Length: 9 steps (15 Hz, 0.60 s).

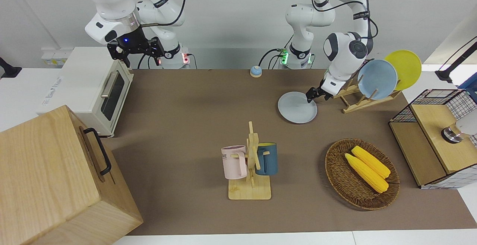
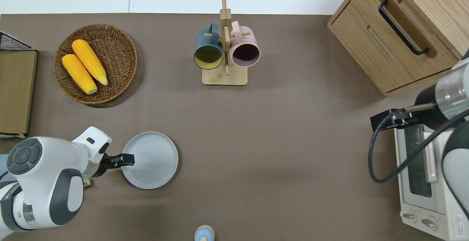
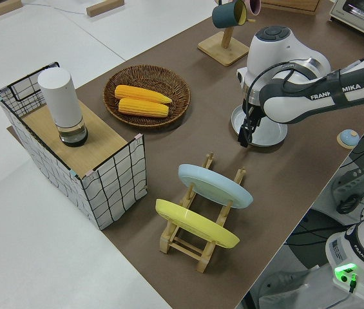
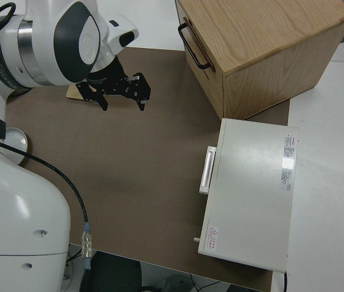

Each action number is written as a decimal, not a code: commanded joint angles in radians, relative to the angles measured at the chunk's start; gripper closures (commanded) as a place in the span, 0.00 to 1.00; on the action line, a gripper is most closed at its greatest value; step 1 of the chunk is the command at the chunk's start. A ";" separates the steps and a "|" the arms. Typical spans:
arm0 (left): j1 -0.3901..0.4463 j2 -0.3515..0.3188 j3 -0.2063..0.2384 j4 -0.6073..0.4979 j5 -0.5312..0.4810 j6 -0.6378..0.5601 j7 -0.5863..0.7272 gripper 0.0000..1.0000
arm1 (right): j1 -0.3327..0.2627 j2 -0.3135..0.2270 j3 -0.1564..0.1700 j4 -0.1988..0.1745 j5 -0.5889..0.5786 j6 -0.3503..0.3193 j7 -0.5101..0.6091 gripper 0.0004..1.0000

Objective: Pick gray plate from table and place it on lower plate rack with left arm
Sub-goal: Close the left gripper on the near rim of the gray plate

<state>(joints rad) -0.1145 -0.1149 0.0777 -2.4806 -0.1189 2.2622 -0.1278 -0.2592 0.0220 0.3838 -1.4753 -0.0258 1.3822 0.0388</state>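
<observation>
The gray plate (image 2: 150,160) lies flat on the brown table, toward the left arm's end and fairly near the robots, so the pick is not finished yet. The left gripper (image 2: 126,159) is low at the plate's rim on the side facing the lower plate rack (image 1: 358,99), its fingers around the rim, though whether they press it cannot be told. By my judgement, the lift and the placing are left to do, and perhaps the grasp as well. The rack stands just beside the plate, closer to the table's end, and already holds a light-blue plate (image 1: 377,79) and a yellow plate (image 1: 404,69) leaning upright; the free slot looks to be the one closest to the gray plate. A wicker basket of corn (image 1: 362,173) and a mug stand (image 1: 250,170) sit farther from the robots, well apart from the route. The right arm is parked, its gripper (image 1: 135,49) with fingers spread.
</observation>
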 commanded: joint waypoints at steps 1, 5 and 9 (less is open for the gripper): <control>-0.013 0.018 -0.001 -0.037 -0.015 0.079 -0.016 0.01 | -0.023 -0.002 0.021 0.007 -0.005 -0.012 0.012 0.02; -0.024 0.032 -0.001 -0.038 -0.028 0.091 -0.026 0.50 | -0.023 -0.002 0.020 0.007 -0.006 -0.011 0.012 0.02; -0.025 0.034 -0.001 -0.037 -0.027 0.089 -0.044 1.00 | -0.023 -0.002 0.020 0.007 -0.005 -0.011 0.012 0.02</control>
<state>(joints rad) -0.1272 -0.0759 0.0756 -2.5012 -0.1373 2.3256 -0.1518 -0.2592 0.0220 0.3838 -1.4753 -0.0258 1.3822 0.0388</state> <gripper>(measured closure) 0.463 0.013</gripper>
